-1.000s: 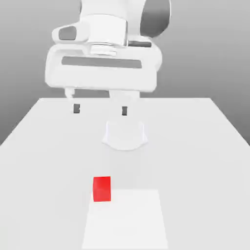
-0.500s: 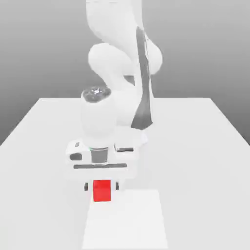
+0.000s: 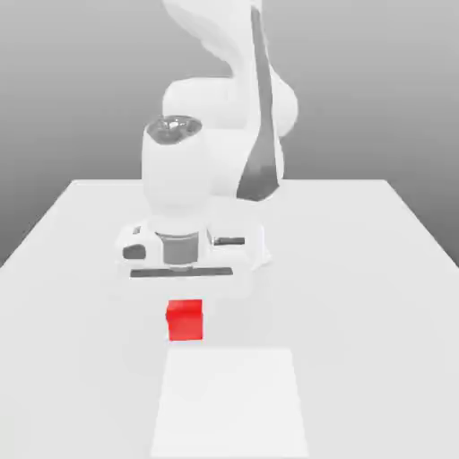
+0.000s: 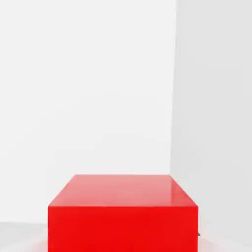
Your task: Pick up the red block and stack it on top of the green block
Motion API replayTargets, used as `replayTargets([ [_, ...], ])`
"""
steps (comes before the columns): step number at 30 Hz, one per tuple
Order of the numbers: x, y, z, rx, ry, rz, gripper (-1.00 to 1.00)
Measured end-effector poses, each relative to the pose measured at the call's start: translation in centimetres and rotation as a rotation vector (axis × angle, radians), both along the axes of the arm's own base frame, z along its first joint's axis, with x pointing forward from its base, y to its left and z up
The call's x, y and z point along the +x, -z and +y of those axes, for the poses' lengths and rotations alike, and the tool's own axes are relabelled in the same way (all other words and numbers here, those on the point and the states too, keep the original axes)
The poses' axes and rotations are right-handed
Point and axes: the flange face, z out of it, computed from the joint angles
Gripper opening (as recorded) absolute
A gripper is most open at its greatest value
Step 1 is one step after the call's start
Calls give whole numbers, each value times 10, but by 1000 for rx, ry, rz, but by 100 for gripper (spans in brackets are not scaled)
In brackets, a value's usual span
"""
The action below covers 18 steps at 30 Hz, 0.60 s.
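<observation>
The red block [image 3: 185, 321] is a small bright-red cube sitting directly under my white hand, in front of the arm in the exterior view. My gripper [image 3: 186, 307] comes straight down onto it and is shut on it, the block held between the fingers. The wide hand body [image 3: 184, 260] sits just above the cube. In the hand view the red block [image 4: 123, 214] looms very close, with its top face and one side showing.
The white table [image 3: 376, 269] stretches around the arm. A paler rectangular patch [image 3: 229, 403] lies on the table in front of the block, and its edge also shows in the hand view as a pale patch [image 4: 211, 123].
The hand came down from high above the table and closed around the red block. Since half a second ago, hand and block have moved up together in the exterior view.
</observation>
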Motion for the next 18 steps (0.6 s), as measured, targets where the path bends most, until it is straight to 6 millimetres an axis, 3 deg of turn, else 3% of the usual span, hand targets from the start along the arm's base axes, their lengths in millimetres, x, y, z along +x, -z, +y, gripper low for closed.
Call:
replayTargets([
  [10, 81, -17, -105, 23, 413, 1, -100],
  [18, 119, -28, -209, 9, 737, 5, -100],
])
